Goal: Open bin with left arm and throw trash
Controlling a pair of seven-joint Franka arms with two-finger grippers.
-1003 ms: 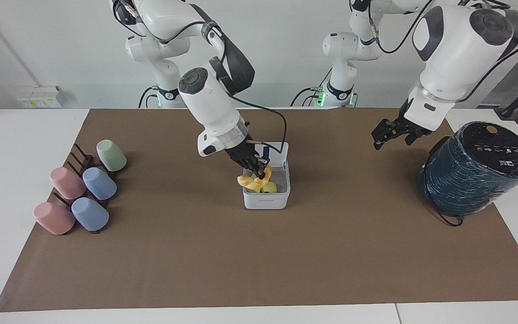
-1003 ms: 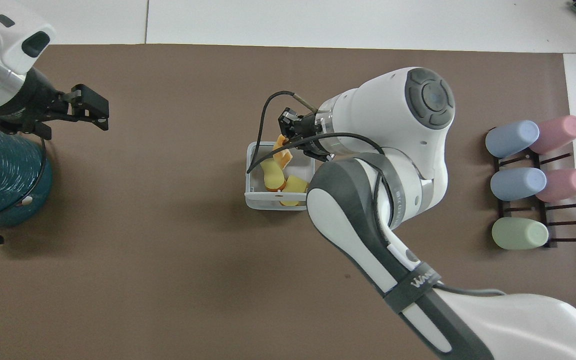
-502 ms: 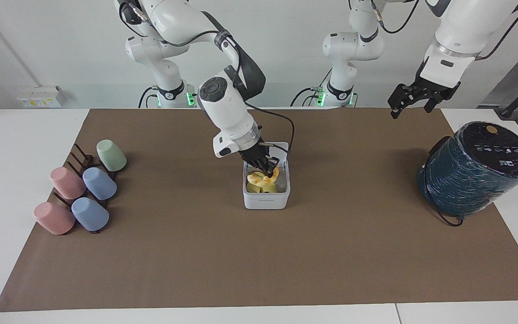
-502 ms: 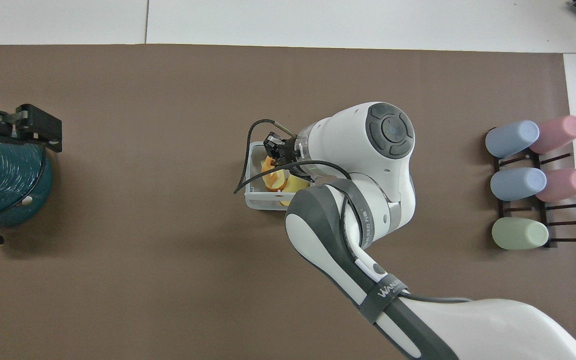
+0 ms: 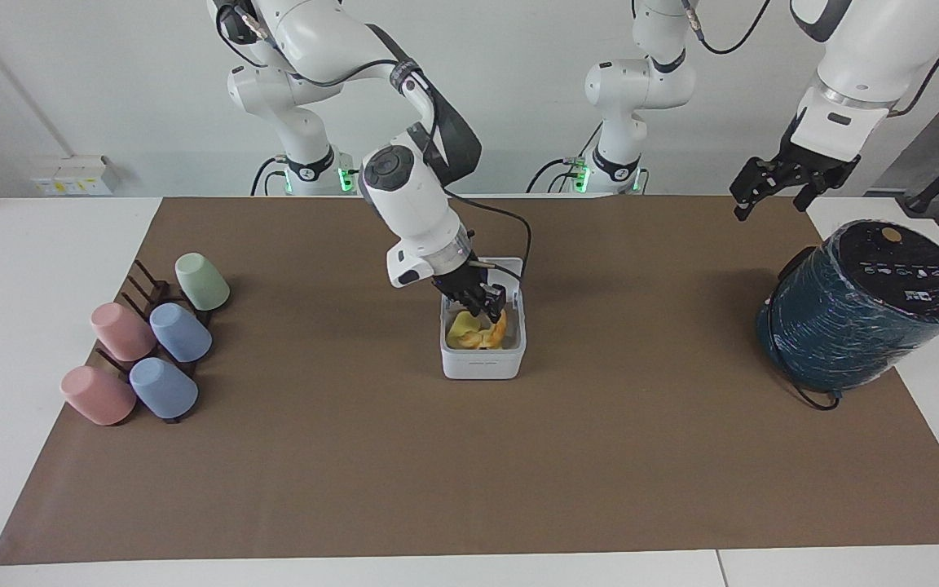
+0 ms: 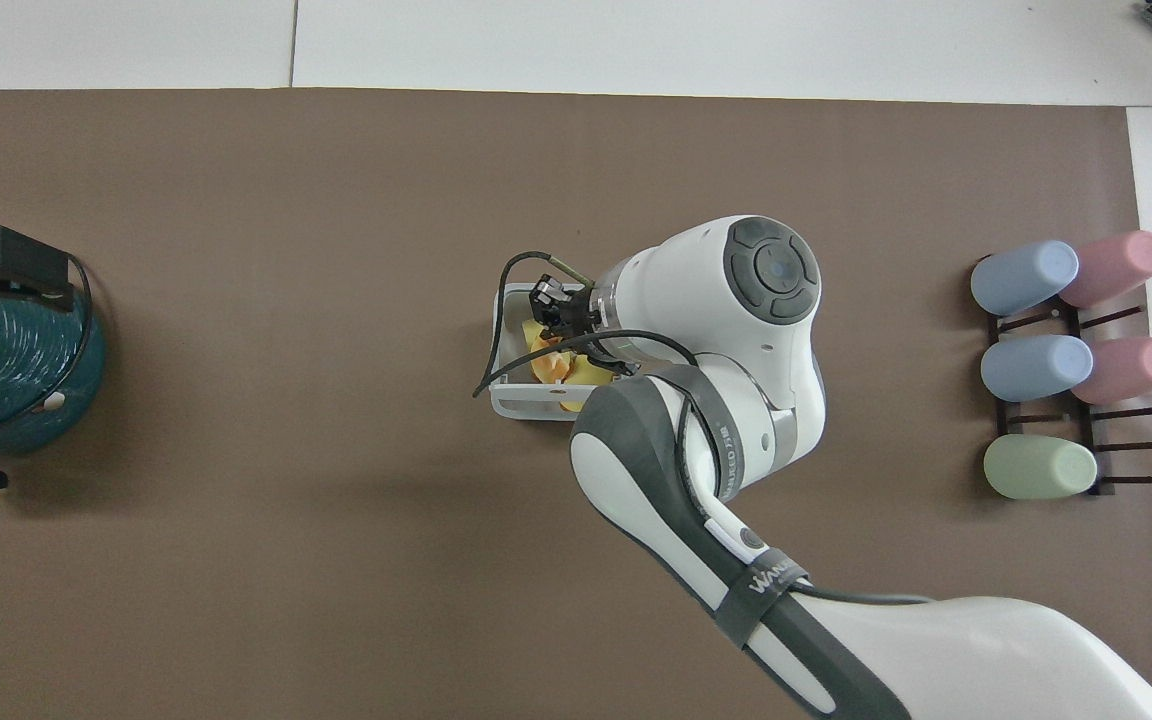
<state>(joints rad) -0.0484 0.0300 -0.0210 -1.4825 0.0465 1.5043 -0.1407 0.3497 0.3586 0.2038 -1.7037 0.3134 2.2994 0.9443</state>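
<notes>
The bin [image 5: 482,359] is seen as smooth white plastic with a slight sheen. The table is covered by a matt brown mat [image 5: 469,456], possibly paper. The teal cylinder [image 5: 861,314] is wrapped in glossy, wrinkled film. The cups [image 5: 180,330] appear matt.

Table layout: bin at the middle, cup rack at one end, wrapped cylinder at the other.

The bin [image 5: 482,346] sits at the middle of the mat [image 5: 469,489], lid open. The trash [image 5: 478,333] lies inside the bin, 3 pieces packed together. The right gripper [image 5: 492,310] reaches down into the bin, at the trash. A rack [image 5: 147,289] with 5 cups [image 5: 180,333] upside down on it stands at the right arm's end of the table. The wrapped cylinder [image 5: 865,306] stands upright at the left arm's end. The left gripper [image 5: 771,186] hangs in the air over the mat's edge at that end, well apart from the bin.
</notes>
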